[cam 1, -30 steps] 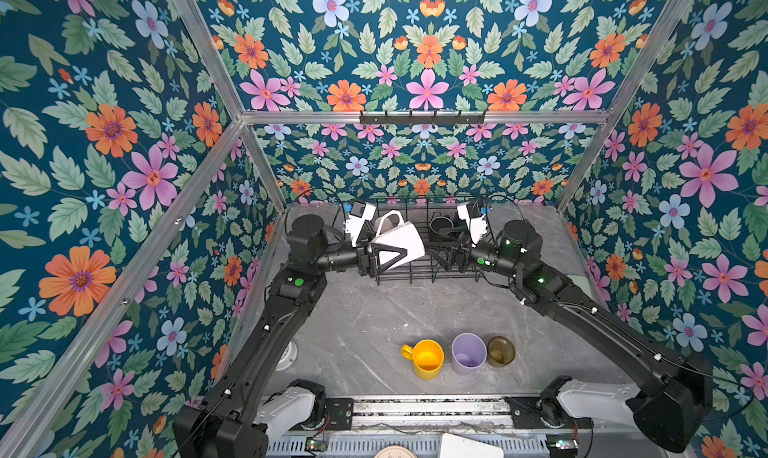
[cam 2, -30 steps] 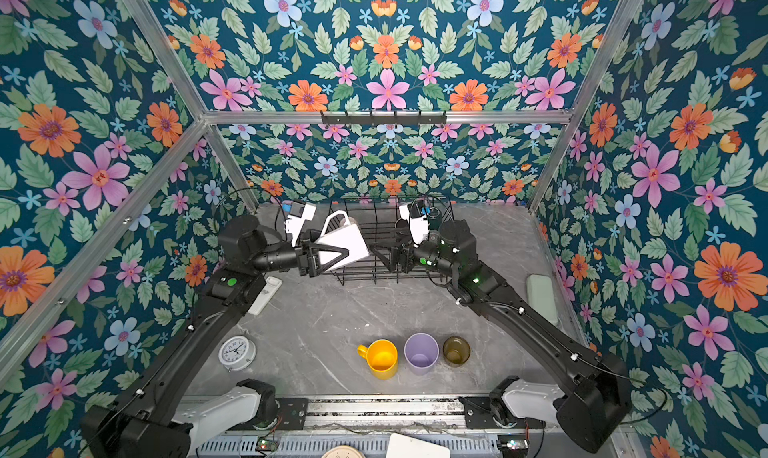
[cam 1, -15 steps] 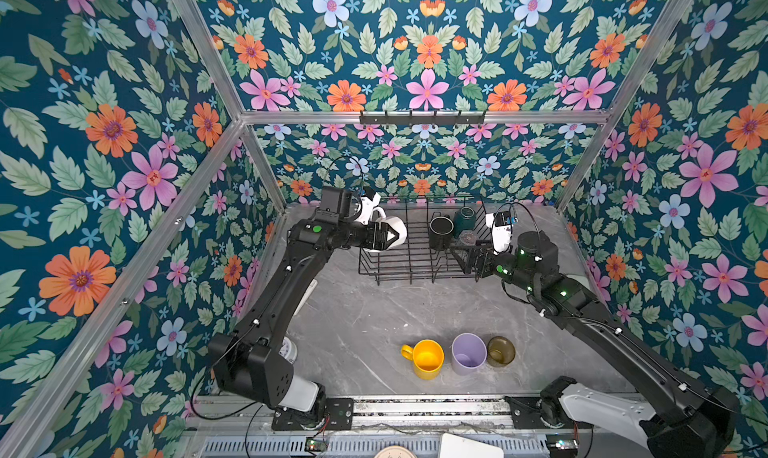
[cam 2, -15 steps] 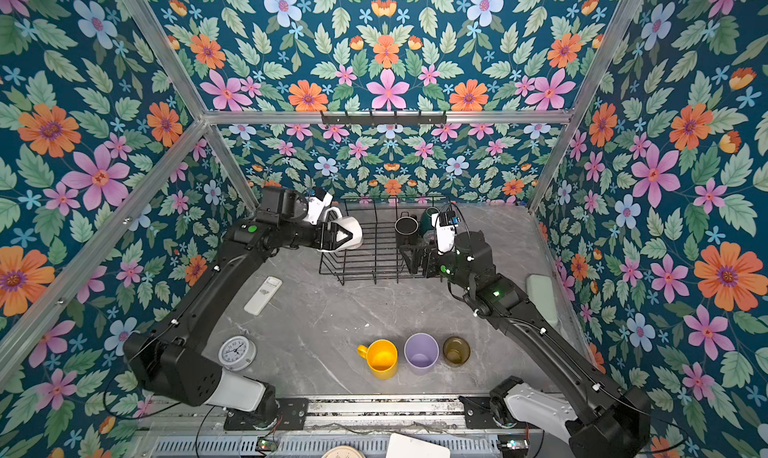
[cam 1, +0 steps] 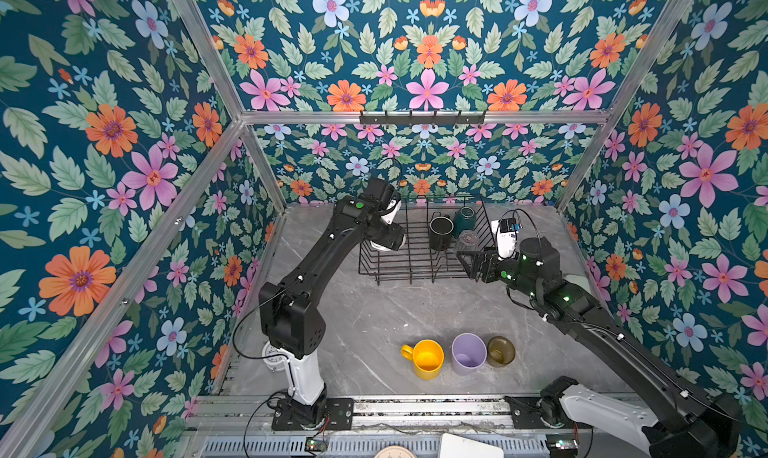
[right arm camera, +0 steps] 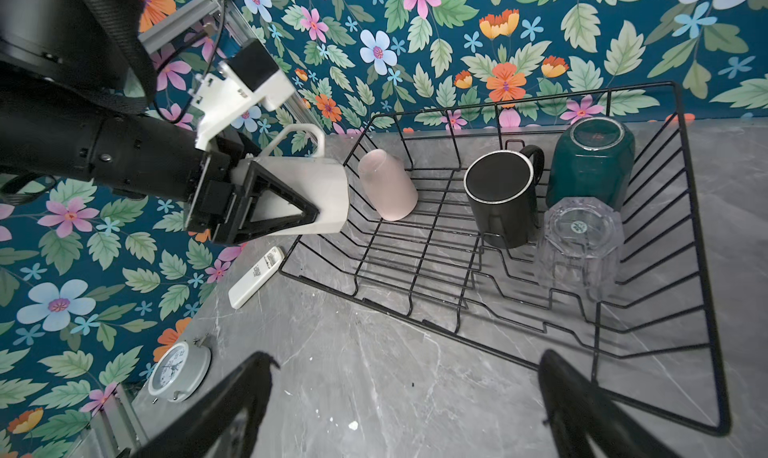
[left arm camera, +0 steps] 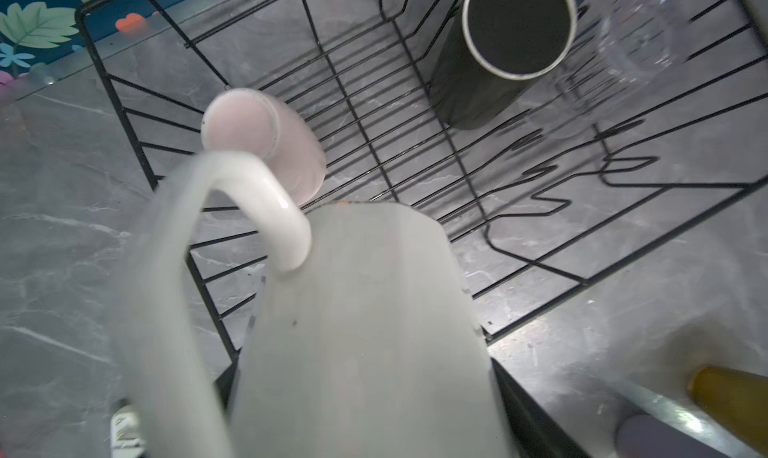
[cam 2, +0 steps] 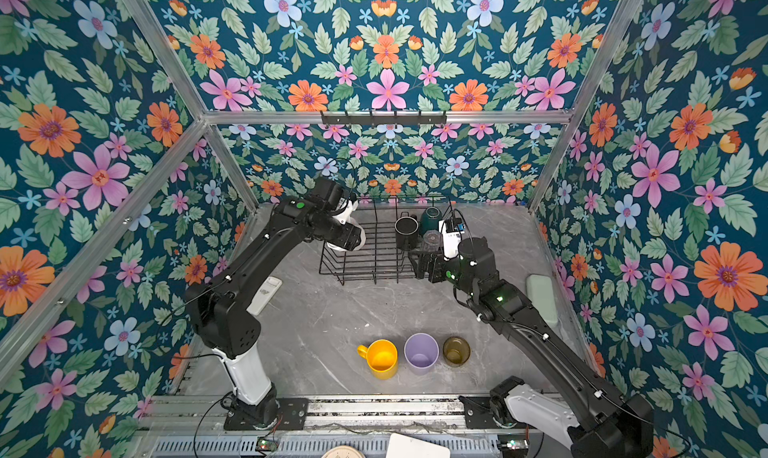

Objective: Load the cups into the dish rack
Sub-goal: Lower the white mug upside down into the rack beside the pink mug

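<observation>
**White mug carried to the rack's left end**

Since a second ago: left arm swung from the rack's front toward the back-left corner with the white mug (right arm camera: pixel 305 194); right arm pulled back off the rack, jaws spread wider.

Now, left to right: sitting on the table (cam 1: pixel 365 310) near the left wall, an alarm clock (right arm camera: pixel 178 370) and a white remote (right arm camera: pixel 256 277). Gripping the white mug by its body, the left end effector (right arm camera: pixel 266 204), hovering at the left end of the dish rack (right arm camera: pixel 702 244), handle turned upward. Leaning just beyond the mug inside the rack, the pale pink cup (right arm camera: pixel 387 186), bottom up. Standing further right in the rack, the black mug (right arm camera: pixel 500 198), dark green mug (right arm camera: pixel 590 165) and clear glass (right arm camera: pixel 579 244), all inverted, close together. Hanging wide open and holding nothing in front of the rack's right end, the right end effector (right arm camera: pixel 405 406).

Standing upright in a row near the table's front edge, well apart from the rack: yellow mug (cam 1: pixel 426 358), lavender tumbler (cam 1: pixel 468 352), amber glass (cam 1: pixel 500 350).
</observation>
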Controlling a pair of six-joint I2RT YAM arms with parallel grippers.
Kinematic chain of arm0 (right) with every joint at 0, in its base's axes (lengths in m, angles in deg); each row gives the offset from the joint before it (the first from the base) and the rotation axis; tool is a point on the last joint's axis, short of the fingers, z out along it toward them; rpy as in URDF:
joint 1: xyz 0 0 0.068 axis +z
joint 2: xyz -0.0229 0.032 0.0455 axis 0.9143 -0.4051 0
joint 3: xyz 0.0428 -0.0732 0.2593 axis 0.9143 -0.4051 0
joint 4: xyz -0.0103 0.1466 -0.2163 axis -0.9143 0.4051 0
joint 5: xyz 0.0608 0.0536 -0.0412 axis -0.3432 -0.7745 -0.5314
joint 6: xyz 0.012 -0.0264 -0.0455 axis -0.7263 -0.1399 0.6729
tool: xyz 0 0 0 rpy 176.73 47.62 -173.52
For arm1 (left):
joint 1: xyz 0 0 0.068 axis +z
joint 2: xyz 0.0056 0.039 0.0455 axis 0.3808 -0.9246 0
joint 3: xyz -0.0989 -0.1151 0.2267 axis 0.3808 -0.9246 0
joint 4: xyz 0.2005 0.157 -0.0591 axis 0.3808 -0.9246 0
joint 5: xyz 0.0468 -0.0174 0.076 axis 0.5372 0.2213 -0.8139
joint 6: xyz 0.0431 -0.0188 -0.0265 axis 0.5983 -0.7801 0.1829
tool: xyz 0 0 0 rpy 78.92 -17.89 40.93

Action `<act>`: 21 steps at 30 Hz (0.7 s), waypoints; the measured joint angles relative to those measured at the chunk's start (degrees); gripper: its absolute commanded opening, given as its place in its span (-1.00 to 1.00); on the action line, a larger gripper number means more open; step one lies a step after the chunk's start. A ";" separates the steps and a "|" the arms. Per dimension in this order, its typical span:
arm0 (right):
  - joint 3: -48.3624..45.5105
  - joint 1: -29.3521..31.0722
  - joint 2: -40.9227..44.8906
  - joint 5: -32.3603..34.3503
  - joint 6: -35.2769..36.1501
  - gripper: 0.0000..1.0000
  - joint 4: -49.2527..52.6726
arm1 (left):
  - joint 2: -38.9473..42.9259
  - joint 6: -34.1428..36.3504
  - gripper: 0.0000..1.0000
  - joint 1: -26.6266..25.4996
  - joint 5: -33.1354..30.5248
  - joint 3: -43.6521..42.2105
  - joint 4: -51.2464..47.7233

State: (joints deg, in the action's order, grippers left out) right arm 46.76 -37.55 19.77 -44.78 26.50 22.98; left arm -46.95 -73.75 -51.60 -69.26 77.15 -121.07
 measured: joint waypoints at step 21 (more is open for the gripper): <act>-3.48 -2.54 2.97 -2.05 -0.07 0.98 0.15 | -13.35 2.73 -1.00 -2.34 -8.57 7.15 -4.81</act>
State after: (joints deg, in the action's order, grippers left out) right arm 43.29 -40.08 22.74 -46.84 26.44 23.13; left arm -60.31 -71.02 -53.94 -77.83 84.30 -125.88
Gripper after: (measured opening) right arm 0.988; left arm 0.805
